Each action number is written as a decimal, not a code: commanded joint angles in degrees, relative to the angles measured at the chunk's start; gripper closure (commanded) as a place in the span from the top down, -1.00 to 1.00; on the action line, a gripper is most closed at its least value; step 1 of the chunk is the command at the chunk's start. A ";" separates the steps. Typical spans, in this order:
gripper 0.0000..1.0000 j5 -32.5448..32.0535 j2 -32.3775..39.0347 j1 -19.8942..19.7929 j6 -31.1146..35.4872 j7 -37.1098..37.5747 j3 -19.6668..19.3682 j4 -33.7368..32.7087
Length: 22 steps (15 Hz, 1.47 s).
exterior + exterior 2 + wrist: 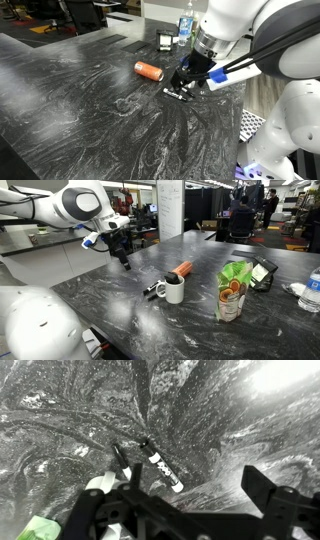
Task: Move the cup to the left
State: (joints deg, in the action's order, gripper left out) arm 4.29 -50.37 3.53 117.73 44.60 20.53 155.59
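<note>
The cup (pixel 173 288) is small and low with a whitish rim. It stands on the black marble table (pixel 200 330) right in front of the orange cylinder (pixel 183 270), which lies on its side and also shows in an exterior view (pixel 148 70). Two dark markers (pixel 153 287) lie beside the cup and show in the wrist view (pixel 160 465). My gripper (pixel 122 254) hangs above the table, clearly apart from the cup. In the wrist view its fingers (pixel 200 490) are spread wide with nothing between them. In an exterior view my gripper (pixel 187 80) hides the cup.
A green snack bag (pixel 233 290) stands beside the cup, with a small dark stand (pixel 262 272) behind it. A water bottle (pixel 186 28) and a small box (pixel 166 41) stand at the table's far edge. The table's edge (pixel 110 325) runs close by.
</note>
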 commanded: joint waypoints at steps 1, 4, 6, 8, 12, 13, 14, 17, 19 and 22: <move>1.00 -4.01 -3.05 -5.97 4.48 4.93 -0.70 3.62; 1.00 -8.55 -2.49 -11.25 6.93 9.04 -1.75 4.89; 1.00 -10.68 0.04 -14.09 7.50 10.91 -2.37 3.47; 1.00 -11.77 1.89 -15.72 8.75 11.92 -2.99 3.53; 1.00 -10.41 5.99 -15.02 9.09 10.59 -6.21 3.47; 1.00 -9.94 7.06 -14.64 9.09 9.96 -7.34 3.47; 1.00 -10.07 7.89 -14.72 9.16 9.86 -7.96 3.48; 1.00 -10.18 10.05 -13.66 9.42 6.66 -10.54 3.50; 1.00 -9.96 11.29 -12.92 9.94 4.64 -11.47 3.50; 0.50 -9.95 14.02 -12.24 10.37 3.47 -11.31 3.35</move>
State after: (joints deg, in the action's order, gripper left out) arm -6.23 -40.24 -9.72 126.14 50.10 9.89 159.22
